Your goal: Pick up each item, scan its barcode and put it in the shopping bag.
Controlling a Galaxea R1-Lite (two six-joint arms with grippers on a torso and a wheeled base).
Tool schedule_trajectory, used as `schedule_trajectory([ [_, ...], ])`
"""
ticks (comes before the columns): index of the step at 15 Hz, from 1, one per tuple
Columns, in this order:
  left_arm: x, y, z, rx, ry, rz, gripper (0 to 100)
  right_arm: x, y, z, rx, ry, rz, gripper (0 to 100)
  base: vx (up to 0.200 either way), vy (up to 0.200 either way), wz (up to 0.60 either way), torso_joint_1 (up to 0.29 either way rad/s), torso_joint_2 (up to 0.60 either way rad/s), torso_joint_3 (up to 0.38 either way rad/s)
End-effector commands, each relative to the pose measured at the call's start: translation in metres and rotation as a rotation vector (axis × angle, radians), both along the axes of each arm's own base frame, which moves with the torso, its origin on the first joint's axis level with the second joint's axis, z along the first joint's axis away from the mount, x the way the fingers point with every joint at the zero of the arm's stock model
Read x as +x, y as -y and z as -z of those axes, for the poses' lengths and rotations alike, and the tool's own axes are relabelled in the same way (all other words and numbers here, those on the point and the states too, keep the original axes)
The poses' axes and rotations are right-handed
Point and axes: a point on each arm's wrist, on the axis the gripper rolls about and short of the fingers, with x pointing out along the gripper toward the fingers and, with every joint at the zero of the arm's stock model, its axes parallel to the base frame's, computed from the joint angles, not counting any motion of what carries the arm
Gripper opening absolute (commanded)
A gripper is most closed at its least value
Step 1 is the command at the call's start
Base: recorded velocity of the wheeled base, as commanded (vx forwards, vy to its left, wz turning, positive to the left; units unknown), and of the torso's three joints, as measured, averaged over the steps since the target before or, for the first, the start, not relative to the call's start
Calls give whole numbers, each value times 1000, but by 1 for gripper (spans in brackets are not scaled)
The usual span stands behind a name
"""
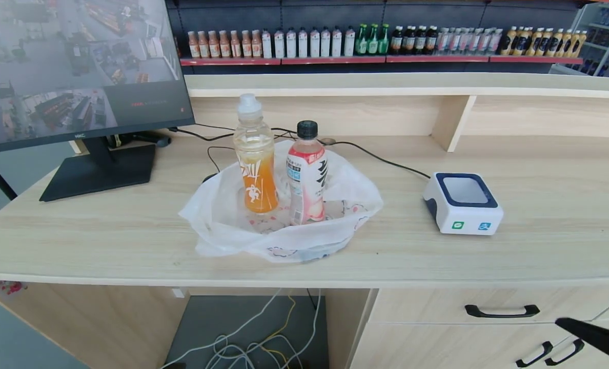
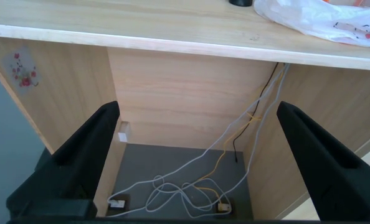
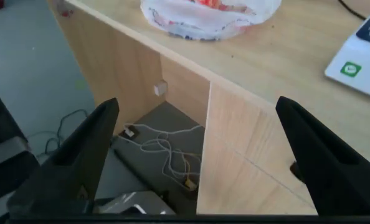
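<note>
A white plastic shopping bag (image 1: 217, 215) lies open in the middle of the counter. Two bottles stand upright in it: an orange drink bottle (image 1: 256, 169) with a white cap and a pink-and-white bottle (image 1: 307, 174) with a black cap. To the bag's right sits the white barcode scanner (image 1: 462, 202) with a dark-rimmed window. My left gripper (image 2: 197, 112) hangs open and empty just in front of the counter's front edge, left of the bag (image 2: 322, 22). Lower and to the right of the bag (image 3: 210, 18), my right gripper (image 3: 197, 106) is open with nothing in it, near the scanner (image 3: 359, 59).
A monitor (image 1: 79, 66) on a black stand fills the counter's back left, with cables (image 1: 376, 156) running behind the bag. Drawers with black handles (image 1: 502, 311) are under the counter's right half. Loose cables (image 2: 191, 186) lie in the open bay beneath. A black part of my right arm (image 1: 599, 339) shows low right.
</note>
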Motion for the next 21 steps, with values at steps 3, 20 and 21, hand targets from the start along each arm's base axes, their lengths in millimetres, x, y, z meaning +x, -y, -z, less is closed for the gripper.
schedule_trajectory([
  [3,0,0,0,0,0,0,100,-54,46,50,-19,11,-16,100,0,0,0,0,0,0],
  [20,0,0,0,8,0,2,100,-57,37,54,90,-60,639,100,0,0,0,0,0,0],
  [21,0,0,0,8,0,2,100,-57,37,54,78,-53,638,100,0,0,0,0,0,0],
])
